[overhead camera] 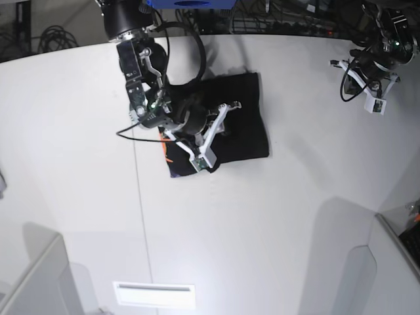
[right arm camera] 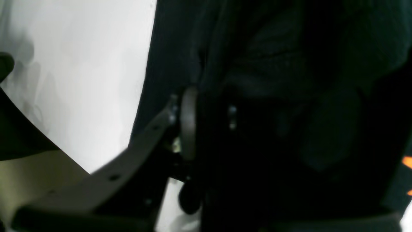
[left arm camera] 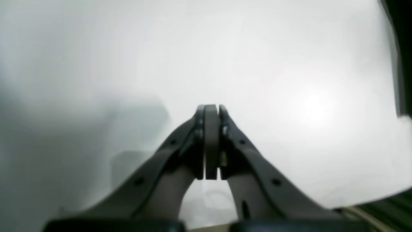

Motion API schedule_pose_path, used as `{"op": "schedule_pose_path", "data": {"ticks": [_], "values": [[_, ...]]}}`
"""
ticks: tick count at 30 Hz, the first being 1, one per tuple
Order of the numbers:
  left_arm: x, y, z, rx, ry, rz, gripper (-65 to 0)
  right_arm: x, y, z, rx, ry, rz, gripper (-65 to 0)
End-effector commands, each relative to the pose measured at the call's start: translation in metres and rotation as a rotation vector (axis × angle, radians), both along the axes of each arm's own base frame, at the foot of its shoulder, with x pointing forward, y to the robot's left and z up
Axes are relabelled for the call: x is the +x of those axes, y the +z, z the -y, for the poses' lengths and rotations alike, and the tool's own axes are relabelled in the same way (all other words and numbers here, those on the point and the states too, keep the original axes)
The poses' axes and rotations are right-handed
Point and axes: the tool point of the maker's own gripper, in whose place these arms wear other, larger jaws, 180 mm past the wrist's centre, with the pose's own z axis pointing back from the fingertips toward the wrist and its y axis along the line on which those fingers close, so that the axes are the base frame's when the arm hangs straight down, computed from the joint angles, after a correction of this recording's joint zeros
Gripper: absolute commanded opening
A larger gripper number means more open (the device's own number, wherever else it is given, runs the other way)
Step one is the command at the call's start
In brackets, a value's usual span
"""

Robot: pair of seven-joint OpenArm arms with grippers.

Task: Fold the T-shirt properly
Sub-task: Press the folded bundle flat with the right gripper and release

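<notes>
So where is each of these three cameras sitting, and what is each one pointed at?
Left wrist: on the left arm, facing along its shut left gripper at bare white table.
Right wrist: on the right arm, close over the black T-shirt; right gripper fingers show.
Base: overhead, looking down at the table, both arms, folded T-shirt.
Shared: right wrist and base both show the T-shirt.

The left gripper (left arm camera: 211,111) has its jaws pressed together, holding nothing, above the bare white table (left arm camera: 289,64); dark cloth (left arm camera: 402,48) shows at the right edge.
</notes>
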Motion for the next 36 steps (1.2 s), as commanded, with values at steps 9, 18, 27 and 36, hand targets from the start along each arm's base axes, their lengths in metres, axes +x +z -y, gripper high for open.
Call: {"op": "schedule_pose_path", "data": {"ticks": [9, 18, 27, 36], "values": [[0.006, 0.009, 0.0, 0.014, -0.042, 0.031, -65.0, 0.012, 0.014, -0.005, 0.04, -0.065, 0.014, -34.5], [0.0, 0.025, -0.04, 0.077, 0.062, 0.064, -65.0, 0.01, 0.0, -0.024, 0.036, -0.023, 0.007, -34.4], [-0.013, 0.032, -0.063, 0.119, 0.107, 0.052, -65.0, 0.009, 0.005, -0.065, 0.022, 0.079, 0.048, -34.4], [-0.012, 0.032, -0.062, 0.118, 0.106, 0.054, -65.0, 0.021, 0.026, -0.1, 0.007, 0.189, 0.155, -34.4]]}}
